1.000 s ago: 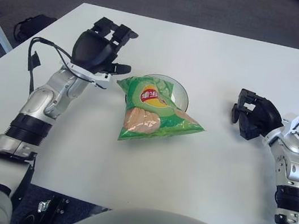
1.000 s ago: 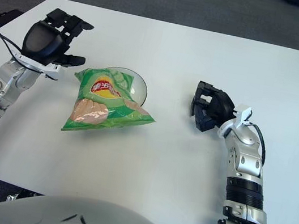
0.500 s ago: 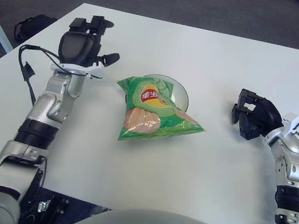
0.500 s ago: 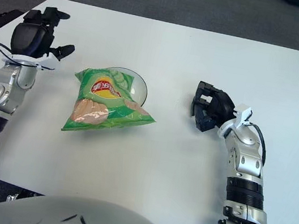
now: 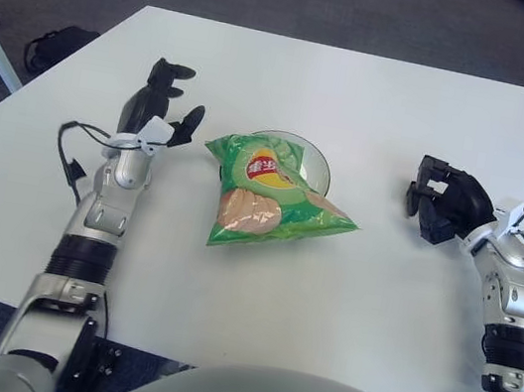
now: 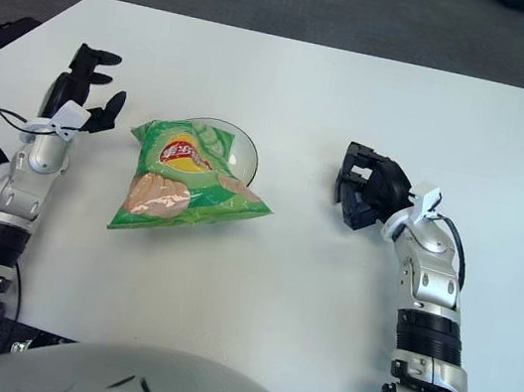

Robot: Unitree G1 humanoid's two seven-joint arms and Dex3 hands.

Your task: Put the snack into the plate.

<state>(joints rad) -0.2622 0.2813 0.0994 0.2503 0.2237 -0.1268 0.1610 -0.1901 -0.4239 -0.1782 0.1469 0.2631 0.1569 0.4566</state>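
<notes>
A green bag of crisps (image 5: 262, 194) lies across a clear glass plate (image 5: 316, 161) near the table's middle; its upper part covers most of the plate and its lower end rests on the table. My left hand (image 5: 161, 109) is to the left of the bag, low over the table, fingers spread and holding nothing. My right hand (image 5: 442, 202) shows to the right of the plate with its fingers curled and nothing in them.
The white table (image 5: 378, 105) stretches well beyond the plate on all sides. A dark bag (image 5: 56, 46) sits on the floor past the table's left edge. A black cable (image 5: 73, 149) loops beside my left forearm.
My left hand has drawn back from the bag, moving left and down toward the table, with its fingers spread. The bag, the plate and my right hand have not moved.
</notes>
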